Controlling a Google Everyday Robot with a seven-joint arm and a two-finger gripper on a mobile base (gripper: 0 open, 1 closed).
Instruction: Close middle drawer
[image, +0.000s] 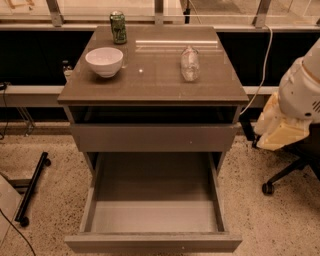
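Floor: speckled terrazzo (280, 225) is running under everything, pale with dark flecks.
Background: a black wall panel is sitting behind the cabinet, with a pale ledge and metal posts above it.
Cabinet: a grey-brown tabletop (155, 87), smooth and slightly glossy, is lying left of the gripper.
Gripper (280, 127): cream-coloured and blocky, it is hanging at the right edge, beside the cabinet's right side and touching nothing; I cannot tell whether it is spread or closed.
Arm (302, 92): a rounded white shell is sitting just above the gripper.
Middle drawer (155, 216): it is standing pulled far out, below and left of the gripper; it is a deep rectangular box with a pale grey floor, flat walls and a plain handleless front nearest the camera.
Upper drawer (155, 137): its flat front is sitting left of the gripper at about its height, with a dark gap showing under the tabletop.
Bowl (104, 61): white, round and glazed, it is standing far left of the gripper, near the tabletop's left edge.
Can (118, 27): green, it is standing upright behind the bowl.
Bottle (190, 63): clear crinkled plastic, it is lying on the tabletop, nearer the gripper than the bowl.
Chair base (285, 175): black spokes and a caster are showing below the gripper.
Stand (32, 187): a black bar is lying on the floor, far left.
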